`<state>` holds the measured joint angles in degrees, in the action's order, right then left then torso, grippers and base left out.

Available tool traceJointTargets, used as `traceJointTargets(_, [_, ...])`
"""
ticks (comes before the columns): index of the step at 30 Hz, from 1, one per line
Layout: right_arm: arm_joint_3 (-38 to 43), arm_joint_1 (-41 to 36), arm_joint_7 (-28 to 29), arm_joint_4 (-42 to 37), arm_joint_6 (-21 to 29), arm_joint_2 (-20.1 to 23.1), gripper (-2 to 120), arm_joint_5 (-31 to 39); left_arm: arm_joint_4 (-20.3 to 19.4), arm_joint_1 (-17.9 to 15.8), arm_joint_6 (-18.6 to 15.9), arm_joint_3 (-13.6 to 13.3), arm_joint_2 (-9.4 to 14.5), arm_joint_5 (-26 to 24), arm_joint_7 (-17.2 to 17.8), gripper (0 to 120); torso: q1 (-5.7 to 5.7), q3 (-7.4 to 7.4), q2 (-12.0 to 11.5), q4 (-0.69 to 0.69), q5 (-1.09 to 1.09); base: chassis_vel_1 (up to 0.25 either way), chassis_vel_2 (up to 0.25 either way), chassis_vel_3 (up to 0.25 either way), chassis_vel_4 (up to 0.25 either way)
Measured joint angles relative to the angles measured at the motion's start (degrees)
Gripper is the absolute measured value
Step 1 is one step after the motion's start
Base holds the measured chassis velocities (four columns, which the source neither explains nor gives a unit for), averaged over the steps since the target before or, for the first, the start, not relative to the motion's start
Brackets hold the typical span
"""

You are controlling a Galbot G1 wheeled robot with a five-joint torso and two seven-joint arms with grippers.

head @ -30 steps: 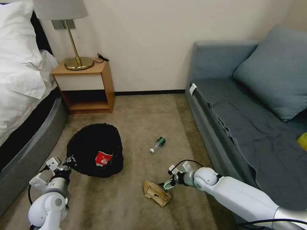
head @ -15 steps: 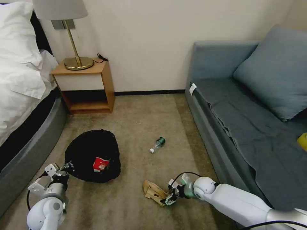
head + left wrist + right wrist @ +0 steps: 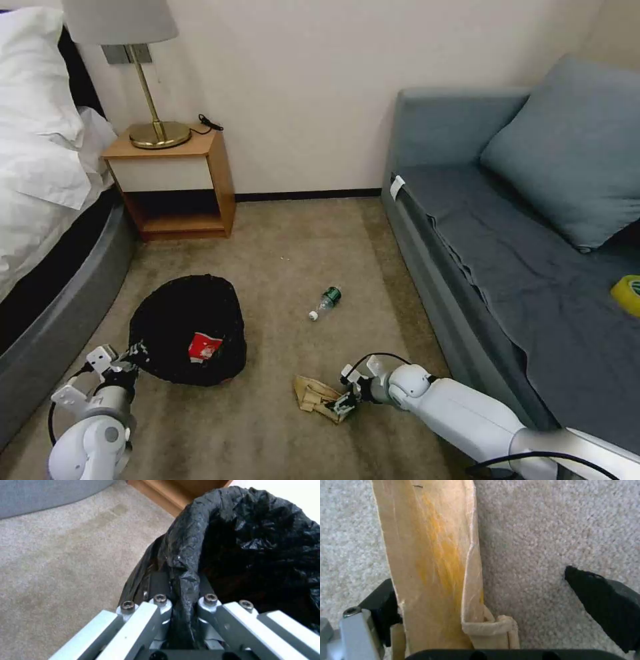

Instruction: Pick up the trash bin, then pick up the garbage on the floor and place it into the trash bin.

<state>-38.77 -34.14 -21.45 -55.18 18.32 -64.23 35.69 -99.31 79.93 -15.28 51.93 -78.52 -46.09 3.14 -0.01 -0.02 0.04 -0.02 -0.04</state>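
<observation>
A: What is the right gripper (image 3: 345, 402) doing?

B: It is down on the carpet at the right end of the flat tan paper wad (image 3: 315, 397). In its wrist view the two black fingers (image 3: 603, 605) stand wide apart. The paper (image 3: 433, 562) lies between them, up against one finger, with a gap to the other. So it is open and not pinching yet.

A: Has that changed?

B: Yes. A moment ago the gripper was just beside the paper, a bit higher. Now it has dropped low and slid around the paper's near end. I think it is ready to squeeze.

A: And the left gripper (image 3: 137, 351)?

B: It is closed tight on the rim of the small round trash bin with the shiny black bag liner (image 3: 187, 330). In its wrist view a fold of the black bag (image 3: 181, 610) is pinched between the metal fingers.

A: Where is the bin?

B: On the near left, in front of the gray bed base (image 3: 60, 293). It has come a bit nearer to the robot than it was. A red and white wrapper (image 3: 205, 347) is already inside it.

A: What else is left?

B: A tiny clear bottle with a green label (image 3: 325, 302) lies on the tan carpet (image 3: 300, 247), farther off, between the bin and the gray sofa (image 3: 520, 253).

A: So how far along is the job?

B: The bin is held, one piece is in, the paper looks like the next one, and the bottle is waiting.
</observation>
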Motion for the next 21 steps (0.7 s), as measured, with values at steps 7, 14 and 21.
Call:
traceJointTargets(7, [-0.1, -0.1, 0.4, -0.2, -0.1, -0.1, 99, -0.3, 0.0, -0.2, 0.0, 0.0, 0.1, 0.0, 0.0, 4, 0.0, 0.01, 0.0, 0.01, 0.02, 0.0, 0.0, 0.0, 0.0])
traceJointTargets(14, [-0.6, -0.6, 1.9, -3.4, -0.2, 2.1, 96, 0.0, -0.3, 0.0, 0.0, 0.0, 0.0, 0.0, 0.1, 4, 0.01, 0.04, -0.1, 0.11, 0.14, 0.0, 0.0, 0.0, 0.0])
traceJointTargets(21, [-0.9, -1.5, 4.4, -9.5, 0.4, 5.3, 73, 1.2, -0.3, -0.2, -0.1, 0.1, -0.3, 0.0, 0.2, 4, 0.02, 0.06, -0.1, 0.04, 0.09, 0.0, 0.0, 0.0, 0.0])
